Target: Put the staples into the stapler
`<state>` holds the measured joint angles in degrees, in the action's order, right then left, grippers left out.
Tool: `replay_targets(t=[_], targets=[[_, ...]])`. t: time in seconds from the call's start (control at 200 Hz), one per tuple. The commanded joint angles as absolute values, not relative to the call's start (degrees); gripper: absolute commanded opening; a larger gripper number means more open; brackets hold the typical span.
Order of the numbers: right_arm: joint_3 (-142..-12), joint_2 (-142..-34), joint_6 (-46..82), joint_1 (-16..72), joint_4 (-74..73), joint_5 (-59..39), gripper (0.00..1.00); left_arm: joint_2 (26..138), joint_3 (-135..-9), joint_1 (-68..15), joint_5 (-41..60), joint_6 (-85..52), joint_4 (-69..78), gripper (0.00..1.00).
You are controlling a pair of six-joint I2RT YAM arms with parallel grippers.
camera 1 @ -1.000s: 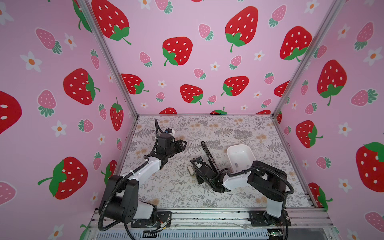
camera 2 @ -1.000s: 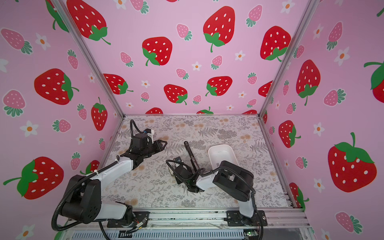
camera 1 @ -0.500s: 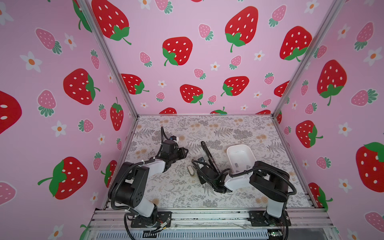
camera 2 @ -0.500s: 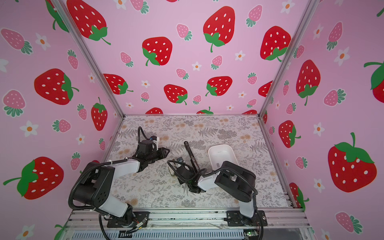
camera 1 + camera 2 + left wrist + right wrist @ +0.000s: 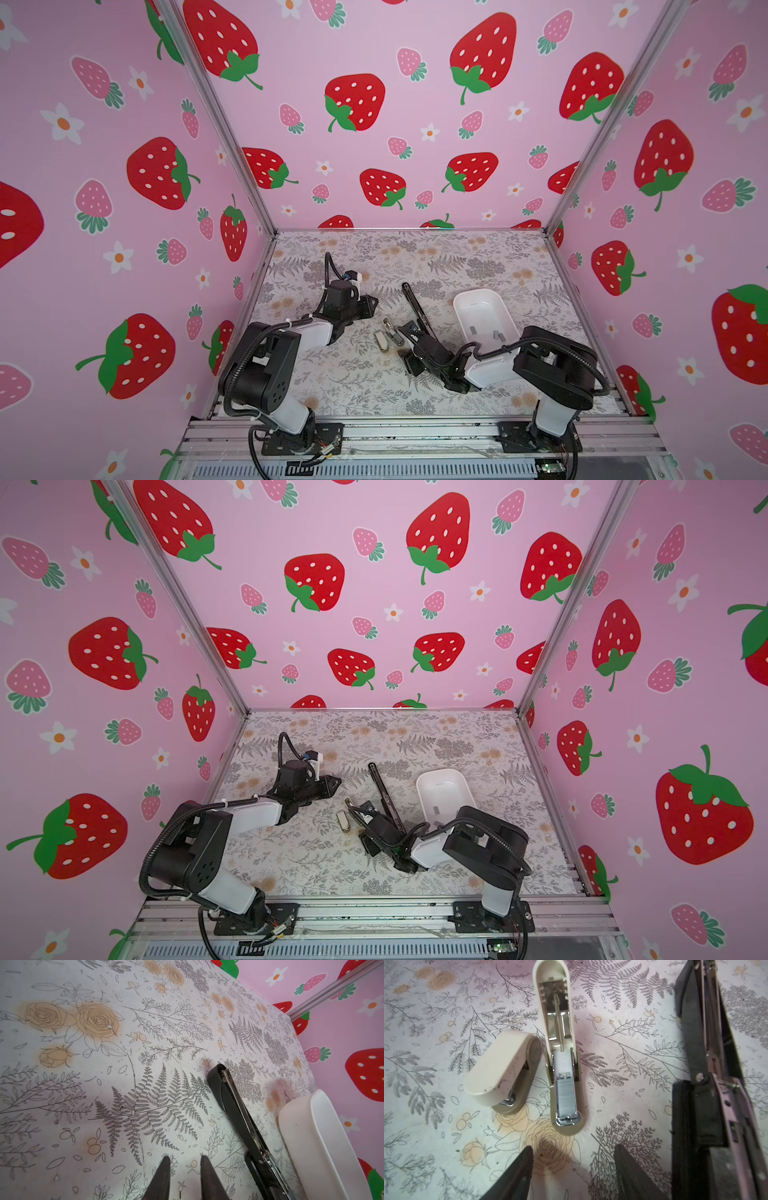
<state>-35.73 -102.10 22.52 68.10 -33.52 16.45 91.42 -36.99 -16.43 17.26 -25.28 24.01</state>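
Observation:
In the right wrist view a small beige stapler (image 5: 563, 1057) lies opened flat, with a grey strip of staples (image 5: 566, 1095) in its metal channel. A second beige stapler (image 5: 502, 1070) lies closed beside it. My right gripper (image 5: 573, 1148) is open just short of the opened stapler's front end, with nothing between its fingers. In both top views the pair of staplers (image 5: 384, 338) (image 5: 344, 820) lies mid-table, with my right gripper (image 5: 402, 345) next to it. My left gripper (image 5: 185, 1158) hovers over bare table, jaws a narrow gap apart and empty. More staples (image 5: 473, 329) lie in the white tray (image 5: 461, 299).
A long black stapler (image 5: 415, 307) (image 5: 234, 1105) lies opened out between the beige staplers and the white tray (image 5: 322, 1136), close beside my right gripper. Pink strawberry walls close in the table on three sides. The floral table top stretches bare behind my left gripper (image 5: 372, 302).
My right gripper's jaws have opened wide. The left arm has folded lower, its gripper has slid a little toward the middle, and its jaws have narrowed.

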Motion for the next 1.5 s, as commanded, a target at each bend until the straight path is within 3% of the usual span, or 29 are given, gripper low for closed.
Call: replay_targets(t=[0.0,0.545,0.755,0.97,1.496], targets=[[-36.74,-103.90,21.23,67.68,-34.58,15.15,0.63,91.62,-36.18,-16.64,15.17,-22.26,26.70,0.27],[-37.15,-107.43,19.42,65.92,-37.15,13.06,0.52,90.08,-27.42,-19.79,11.78,-20.82,34.94,0.26],[-36.31,-108.16,19.16,65.92,-39.08,11.44,0.39,90.93,-28.65,-21.85,12.44,-18.96,35.40,0.26],[-36.95,-109.55,19.09,65.93,-39.62,10.46,0.32,91.11,-27.96,-23.98,13.52,-16.98,38.17,0.26],[-36.35,-108.60,20.74,65.92,-40.23,11.86,0.33,89.03,-21.23,-28.36,16.65,-7.56,48.49,0.27]])
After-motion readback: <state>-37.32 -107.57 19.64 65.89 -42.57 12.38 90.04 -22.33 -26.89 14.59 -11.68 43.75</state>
